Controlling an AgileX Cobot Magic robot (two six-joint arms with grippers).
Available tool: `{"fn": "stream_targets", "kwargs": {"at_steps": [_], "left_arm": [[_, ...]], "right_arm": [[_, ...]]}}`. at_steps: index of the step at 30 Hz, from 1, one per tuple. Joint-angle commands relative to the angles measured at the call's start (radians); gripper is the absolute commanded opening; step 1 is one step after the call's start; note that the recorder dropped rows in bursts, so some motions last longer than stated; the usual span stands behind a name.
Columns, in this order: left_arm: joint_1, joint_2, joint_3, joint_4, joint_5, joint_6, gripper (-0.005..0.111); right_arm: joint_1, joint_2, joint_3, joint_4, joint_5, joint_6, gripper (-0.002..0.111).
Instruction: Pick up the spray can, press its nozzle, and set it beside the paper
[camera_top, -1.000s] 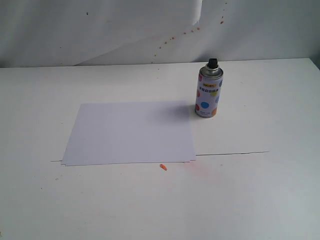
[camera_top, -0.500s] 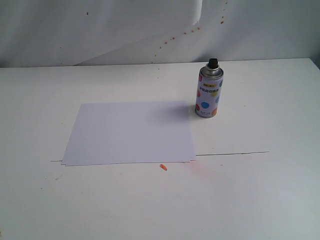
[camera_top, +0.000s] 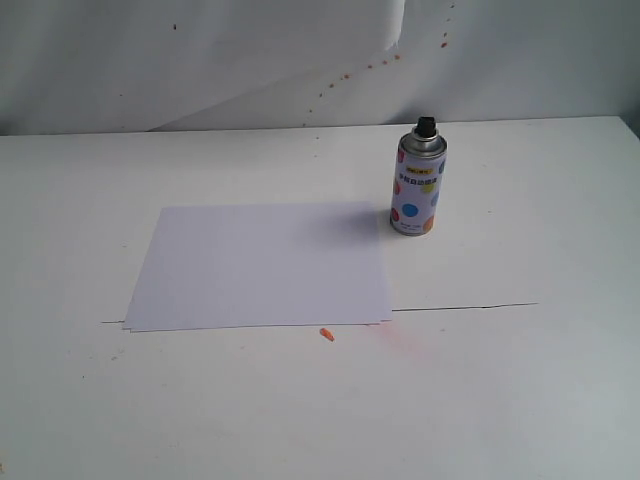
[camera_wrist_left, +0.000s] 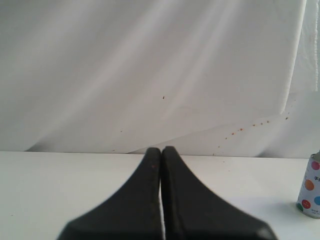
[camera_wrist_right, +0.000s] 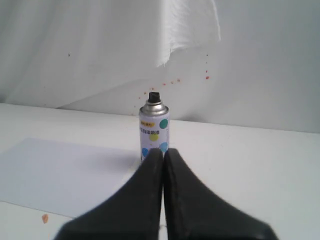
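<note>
The spray can (camera_top: 417, 182) stands upright on the white table, just right of the paper's far right corner, its black nozzle (camera_top: 426, 125) on top. The paper (camera_top: 260, 264) lies flat in the middle. No gripper shows in the exterior view. In the right wrist view my right gripper (camera_wrist_right: 163, 151) is shut and empty, and the spray can (camera_wrist_right: 154, 129) stands straight beyond its tips with the paper (camera_wrist_right: 60, 175) to one side. In the left wrist view my left gripper (camera_wrist_left: 161, 149) is shut and empty; the spray can (camera_wrist_left: 312, 187) shows only partly at the frame's edge.
A wrinkled white backdrop (camera_top: 200, 60) with orange speckles hangs behind the table. A small orange blob (camera_top: 326, 334) and a faint orange stain (camera_top: 400, 345) lie near the paper's front right corner. A thin seam (camera_top: 470, 306) crosses the tabletop.
</note>
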Motion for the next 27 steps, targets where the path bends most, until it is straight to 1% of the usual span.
{"fn": "stream_targets", "kwargs": {"at_steps": [1,2,9,17,27], "left_arm": [[-0.003,-0.002,0.007,0.003,-0.001,-0.003,0.000],[-0.003,-0.002,0.007,0.003,-0.001,-0.003,0.000],[-0.003,-0.002,0.007,0.003,-0.001,-0.003,0.000],[-0.003,-0.002,0.007,0.003,-0.001,-0.003,0.000],[-0.003,-0.002,0.007,0.003,-0.001,-0.003,0.000]], "right_arm": [[-0.009,-0.049,0.031,0.006,0.009,-0.001,0.000],[-0.009,-0.061,0.031,0.006,0.039,-0.003,0.000],[-0.009,-0.066,0.031,0.006,0.080,-0.024,0.000],[-0.009,-0.066,0.031,0.006,0.248,-0.028,0.000],[-0.009,-0.066,0.031,0.006,0.256,-0.072,0.000]]}}
